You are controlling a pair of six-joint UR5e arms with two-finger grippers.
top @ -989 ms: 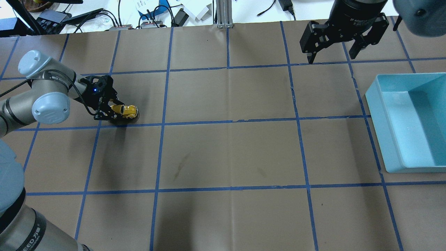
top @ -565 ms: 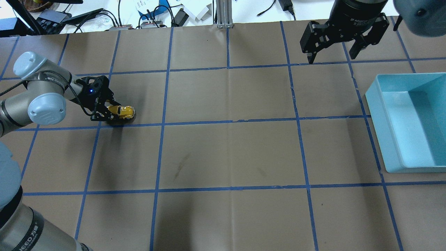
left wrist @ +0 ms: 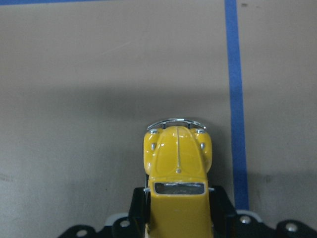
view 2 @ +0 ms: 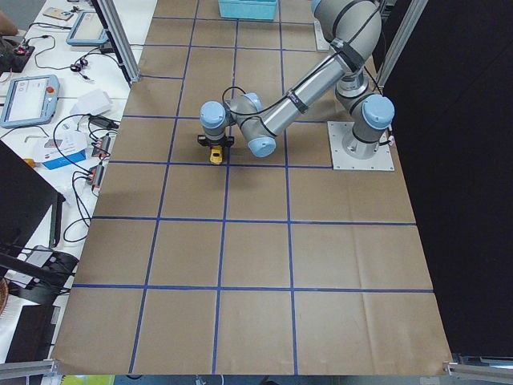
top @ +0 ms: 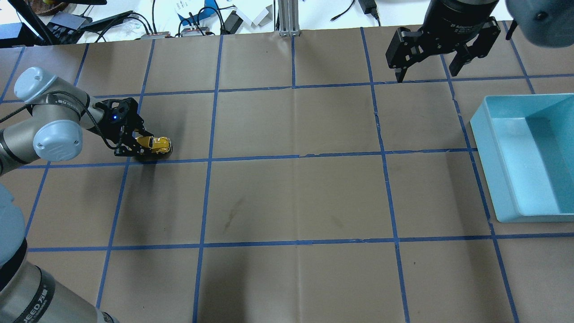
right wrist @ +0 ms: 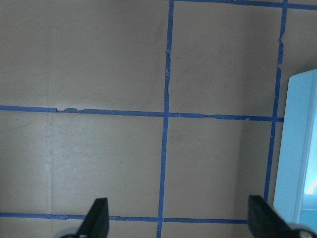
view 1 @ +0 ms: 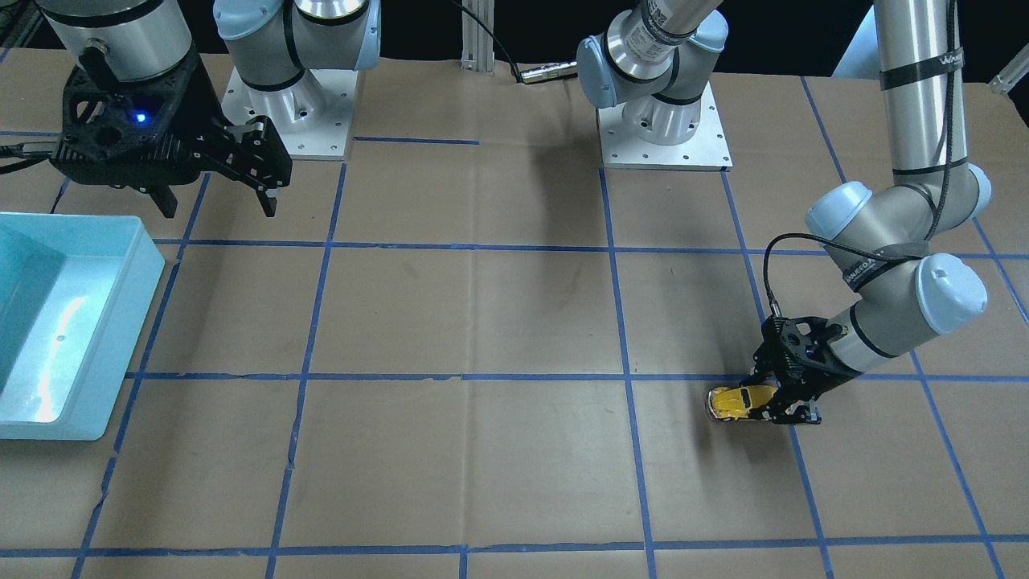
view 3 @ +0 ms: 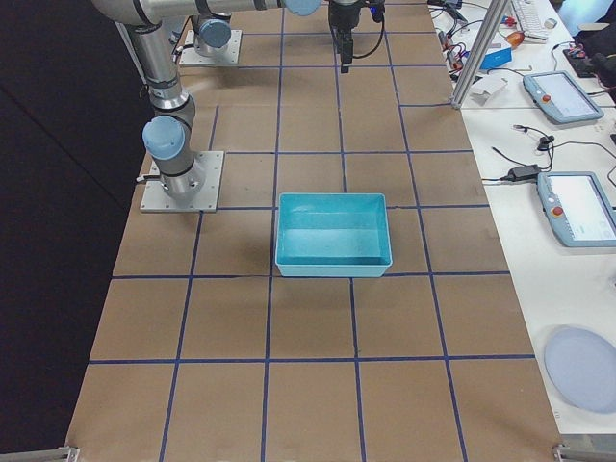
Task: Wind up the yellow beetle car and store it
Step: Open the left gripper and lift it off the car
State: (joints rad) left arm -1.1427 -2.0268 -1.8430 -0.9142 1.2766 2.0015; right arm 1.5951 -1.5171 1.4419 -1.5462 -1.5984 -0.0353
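The yellow beetle car [top: 154,143] sits low on the brown table at the far left, held between the fingers of my left gripper [top: 144,144], which is shut on its rear half. It also shows in the front-facing view [view 1: 741,400], in the left view [view 2: 216,153], and nose-forward in the left wrist view [left wrist: 177,171]. The car's wheels are at the table surface. My right gripper [top: 426,72] is open and empty, high above the table's far right, near the light blue bin [top: 501,179].
The light blue bin [view 1: 112,338] is empty and stands at the table's right edge; it also shows in the right view [view 3: 332,236]. Blue tape lines grid the brown paper. Cables and devices lie beyond the table's far edge.
My left gripper has drawn the car back to the left along the table, by a small distance. The right arm has not moved.
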